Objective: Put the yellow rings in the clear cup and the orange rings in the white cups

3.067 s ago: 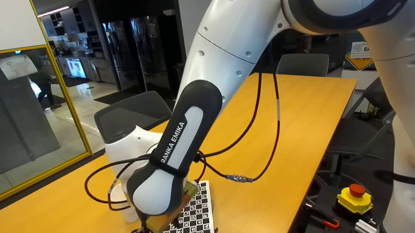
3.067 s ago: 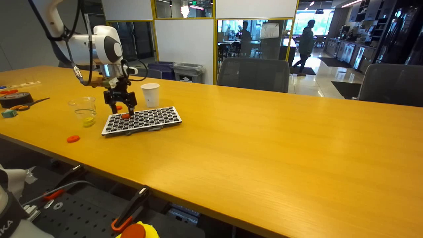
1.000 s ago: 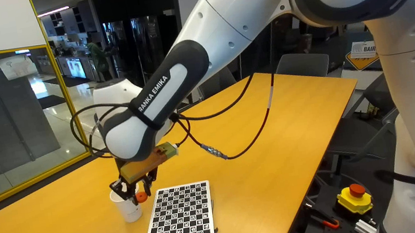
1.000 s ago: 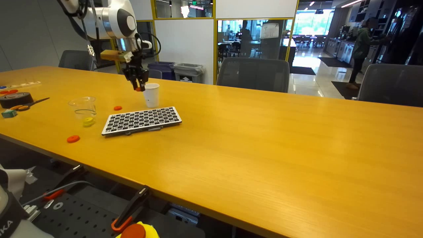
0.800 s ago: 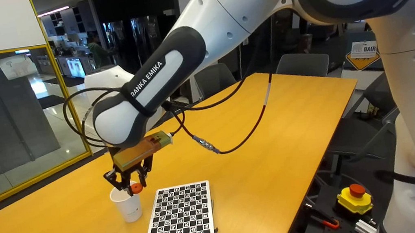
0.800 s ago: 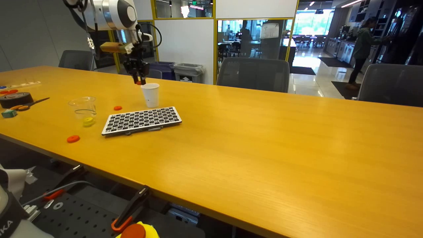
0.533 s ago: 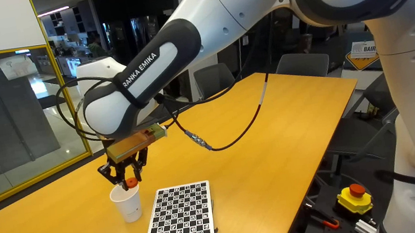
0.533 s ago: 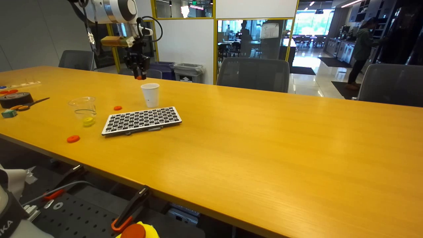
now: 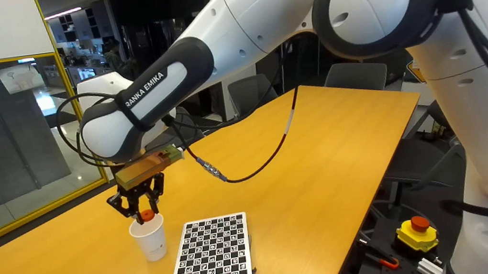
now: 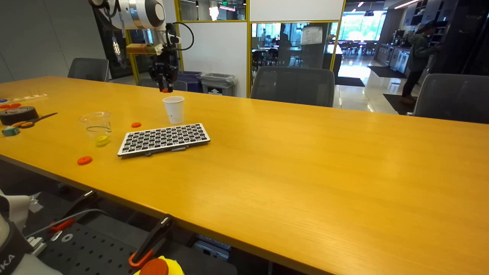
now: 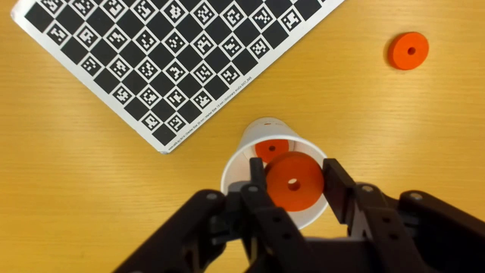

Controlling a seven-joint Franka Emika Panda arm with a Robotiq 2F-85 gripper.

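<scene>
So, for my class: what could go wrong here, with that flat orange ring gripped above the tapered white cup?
The flat orange ring might clip the rim of the tapered white cup: in the wrist view the ring appears right of the opening's centre. The black two-fingered gripper, if lowered, could tip the cup, since one finger overlaps the rim in that view.

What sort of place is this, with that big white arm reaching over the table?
Most likely a shared office or meeting area, though I can't be certain: grey mesh-backed chairs stand by a long table, and a kitchen-style counter shows in the background.
</scene>
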